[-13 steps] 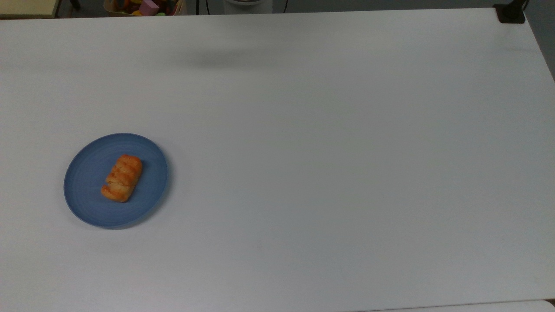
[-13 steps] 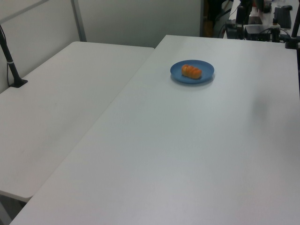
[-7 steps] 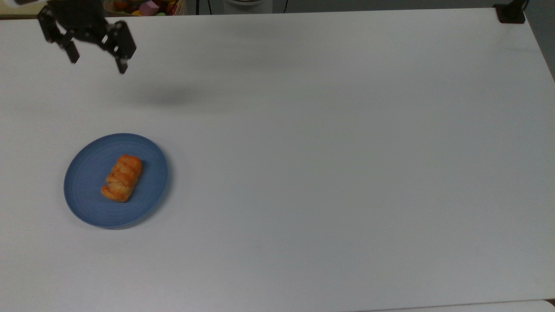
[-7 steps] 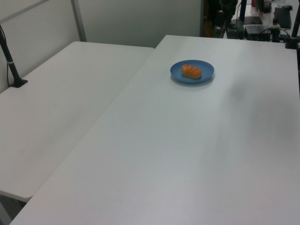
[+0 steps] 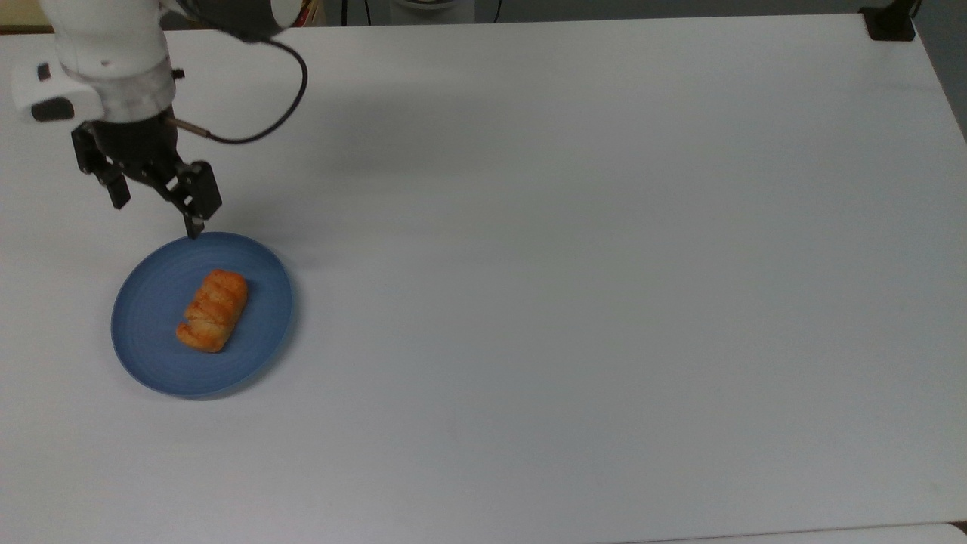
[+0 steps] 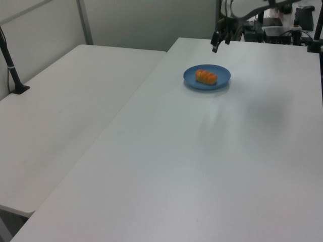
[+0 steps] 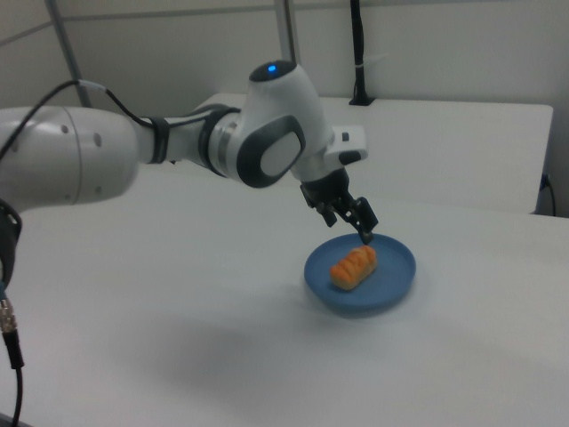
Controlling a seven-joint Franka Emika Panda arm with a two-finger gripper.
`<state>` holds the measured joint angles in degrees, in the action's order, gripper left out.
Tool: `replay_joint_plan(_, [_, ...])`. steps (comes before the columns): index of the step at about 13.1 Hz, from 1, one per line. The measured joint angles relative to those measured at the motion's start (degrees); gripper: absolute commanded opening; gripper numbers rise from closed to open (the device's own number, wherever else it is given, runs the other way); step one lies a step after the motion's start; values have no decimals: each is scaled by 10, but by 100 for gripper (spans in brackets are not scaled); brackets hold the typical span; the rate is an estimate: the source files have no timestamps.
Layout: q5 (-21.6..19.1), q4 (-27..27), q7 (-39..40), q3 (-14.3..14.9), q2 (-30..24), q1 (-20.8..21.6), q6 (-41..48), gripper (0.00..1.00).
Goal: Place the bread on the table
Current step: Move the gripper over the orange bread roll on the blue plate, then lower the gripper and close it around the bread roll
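Observation:
The bread (image 5: 212, 310) lies on a round blue plate (image 5: 143, 363) at the top view's left, on the white table (image 5: 566, 264). It is an orange roll with a browned, ridged top. My gripper (image 5: 157, 217) hangs open just beyond the plate's far rim in the top view, with nothing between its black fingers. In the right view the gripper (image 7: 348, 227) hovers above the plate (image 7: 396, 276), and one fingertip is at the plate's far rim. The left view has the gripper (image 6: 221, 43) behind the plate (image 6: 222, 75) and the bread (image 6: 206, 76).
A black cable (image 5: 264, 113) loops off the white arm (image 7: 178, 151). A black clamp (image 5: 891, 23) sits at the top view's far right corner. A second white table (image 6: 65, 116) with a black post (image 6: 12, 65) adjoins on the left view's left.
The arm has come in from the top view's upper left and dropped toward the plate's far rim. Bread and plate have not moved.

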<state>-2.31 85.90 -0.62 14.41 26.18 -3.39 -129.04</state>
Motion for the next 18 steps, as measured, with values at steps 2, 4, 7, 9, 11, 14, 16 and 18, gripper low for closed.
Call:
replay_joint_plan(2, [-12, -1, -5, -1, 26, 0, -37, 100])
replay_joint_plan(4, [-22, -2, -8, -2, 52, 0, -71, 100])
replay_joint_plan(7, [-32, -4, -22, -11, 80, 0, -110, 100])
replay_joint_plan(9, [-32, -4, -36, -23, 97, 2, -130, 97])
replay_joint_plan(11, [-32, -4, -48, -29, 119, 5, -156, 96])
replay_joint_plan(14, [-32, -4, -52, -29, 130, 3, -164, 89])
replay_joint_plan(16, [-32, -6, -52, -29, 130, 0, -164, 76])
replay_joint_plan(18, [-32, -6, -52, -29, 130, 0, -164, 63])
